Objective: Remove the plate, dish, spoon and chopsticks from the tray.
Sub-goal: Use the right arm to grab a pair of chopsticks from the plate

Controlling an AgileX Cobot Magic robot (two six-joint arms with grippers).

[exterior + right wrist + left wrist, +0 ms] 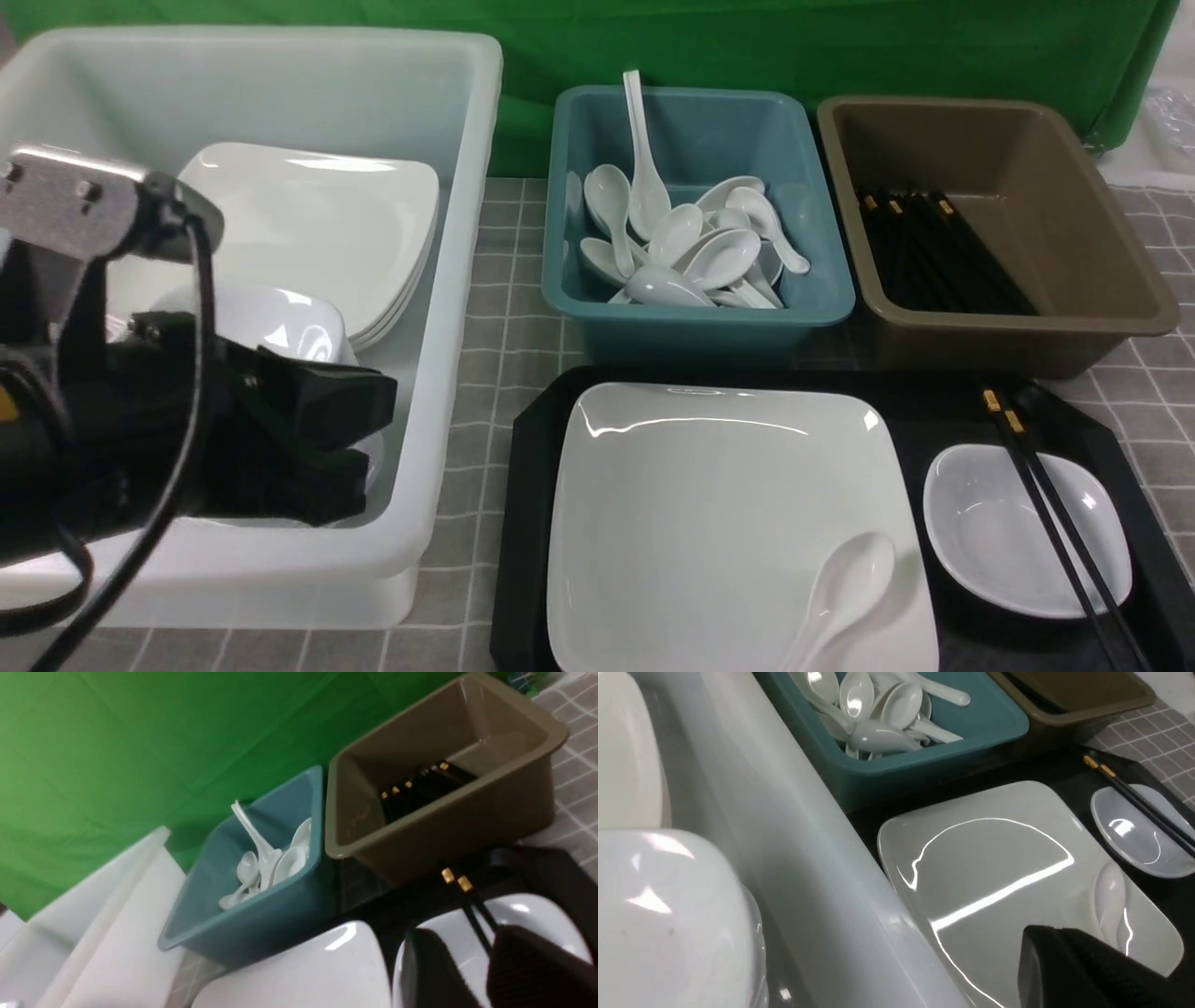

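Chopsticks [1050, 523] across dish [990, 546], framed by spread, empty right gripper [460, 942]. Left gripper [378, 429] pressed shut over white tub [448, 280], beside tray [525, 523].

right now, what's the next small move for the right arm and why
Probably lower the right gripper and close on the chopsticks: its open jaws seem to straddle them where they lie across the dish, and the brown tub already holds chopsticks.
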